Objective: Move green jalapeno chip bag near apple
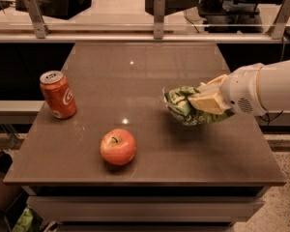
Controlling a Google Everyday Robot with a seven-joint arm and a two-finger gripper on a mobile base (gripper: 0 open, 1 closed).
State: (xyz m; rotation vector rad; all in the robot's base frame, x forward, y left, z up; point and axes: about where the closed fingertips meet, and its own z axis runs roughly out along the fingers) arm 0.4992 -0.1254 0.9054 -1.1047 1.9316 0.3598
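- Green jalapeno chip bag (180, 106), a small wrinkly foil snack bag in green with white patches, sits at the right-centre of the dark brown tabletop (135, 66), between the gripper's opening jaws.
- Gripper (197, 96), with tan two-finger jaws on a white arm (266, 88), reaches in from the right edge. The fingers are opening at the bag's right side, letting go of the crumpled foil between them. Nothing else is in the grip.
- A shadow lies under the bag. I cannot tell whether it is lifted clear of the surface or resting on it.
- Round red-orange apple (118, 146) with a short dark stem stands near the front edge, left of centre. It is well apart from the bag, with bare tabletop between them.
- Red soda can (58, 94) stands upright at the left side, well apart from both apple and bag, and is no part of the job.
- Step in hand, as I judge it: the jaws are opening to let the bag go where it is. The task looks nearly done.
- Next move calls for opening the jaws further, letting the bag down onto the surface here.
- The set-down should land here, well apart from the apple, without nudging it, since a round fruit could roll. The jaws should draw back only once the bag is down.
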